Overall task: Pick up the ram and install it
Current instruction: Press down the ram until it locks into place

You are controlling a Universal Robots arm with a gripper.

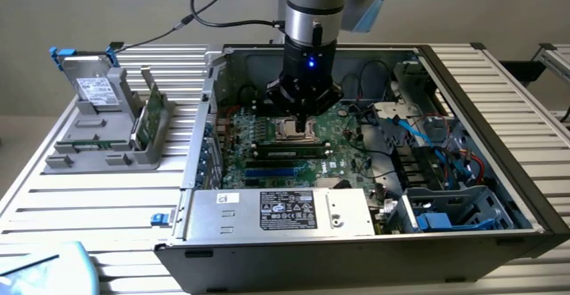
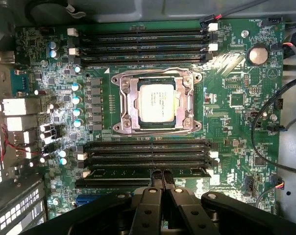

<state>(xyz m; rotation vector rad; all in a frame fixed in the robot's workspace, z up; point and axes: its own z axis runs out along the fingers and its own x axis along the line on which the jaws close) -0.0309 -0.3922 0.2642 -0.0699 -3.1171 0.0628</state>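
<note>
Slatted metal table [image 1: 107,195] — open computer case [image 1: 498,175], grey wall [image 1: 89,8].

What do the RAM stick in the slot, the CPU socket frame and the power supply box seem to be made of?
RAM stick: green circuit board with dark chips, matte.
CPU socket frame: looks like bare metal; silvery with bright reflections.
Power supply box: probably sheet metal; dull grey with a printed label.

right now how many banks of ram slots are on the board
2. One bank lies across the cpu socket from the gripper. The other bank is on the gripper's side, and its nearest slot holds the ram. None seems hidden.
</note>
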